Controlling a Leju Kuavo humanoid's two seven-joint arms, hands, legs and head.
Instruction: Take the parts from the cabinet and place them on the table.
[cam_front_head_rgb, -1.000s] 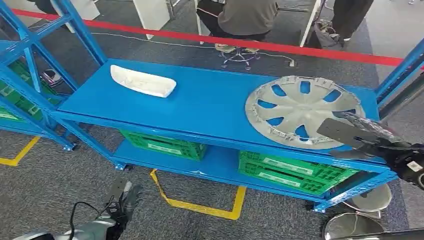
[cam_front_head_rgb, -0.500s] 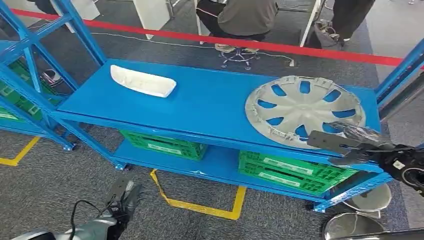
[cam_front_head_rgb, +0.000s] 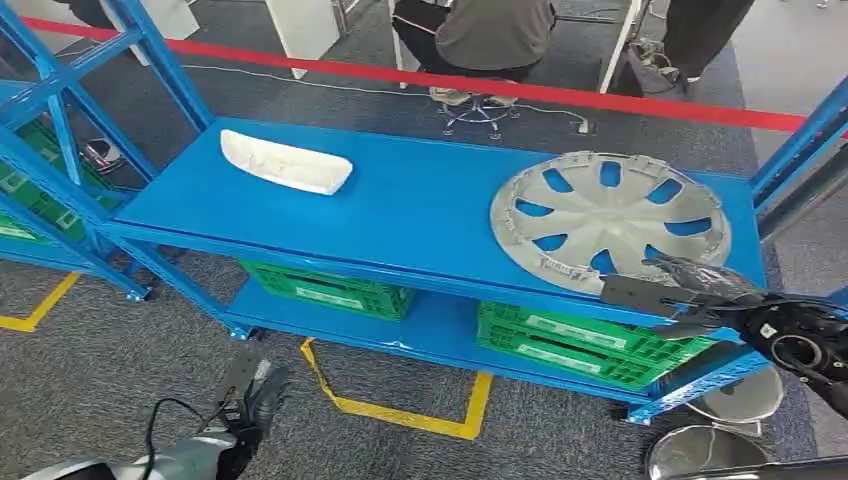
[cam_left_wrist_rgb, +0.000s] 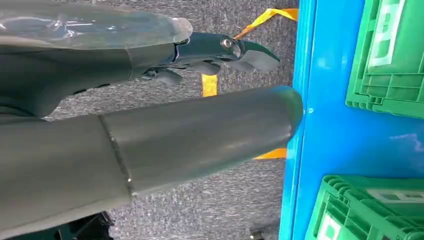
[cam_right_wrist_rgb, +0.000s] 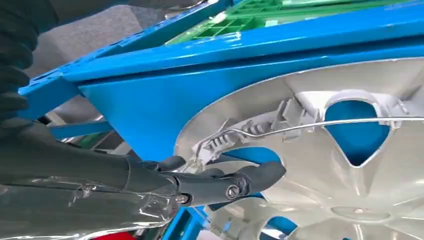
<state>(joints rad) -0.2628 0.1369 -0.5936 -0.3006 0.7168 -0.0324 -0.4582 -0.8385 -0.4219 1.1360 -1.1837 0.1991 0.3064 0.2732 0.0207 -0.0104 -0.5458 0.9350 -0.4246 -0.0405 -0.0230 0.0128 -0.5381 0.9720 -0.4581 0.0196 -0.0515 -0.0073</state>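
Resting at shelf (cam_front_head_rgb: 420, 215) front-right edge: right hand (cam_front_head_rgb: 690, 290), fingers (cam_right_wrist_rgb: 250, 177) spread apart, touching hubcap (cam_front_head_rgb: 610, 220) rim. White part (cam_front_head_rgb: 285, 162) at back-left corner. Left hand (cam_front_head_rgb: 245, 405) hangs low, holding nothing, fingers apart.

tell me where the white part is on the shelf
In the head view, the white part lies at the left end of the blue shelf, far from the hubcap.

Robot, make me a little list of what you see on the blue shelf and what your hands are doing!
Top shelf: blue shelf
Big part: silver wheel cover, lying flat at the shelf's right end
Small part: white part, at the left end
Underneath: green crates
Right hand: at the wheel cover's near rim, fingers over its edge
Left hand: low, holding nothing
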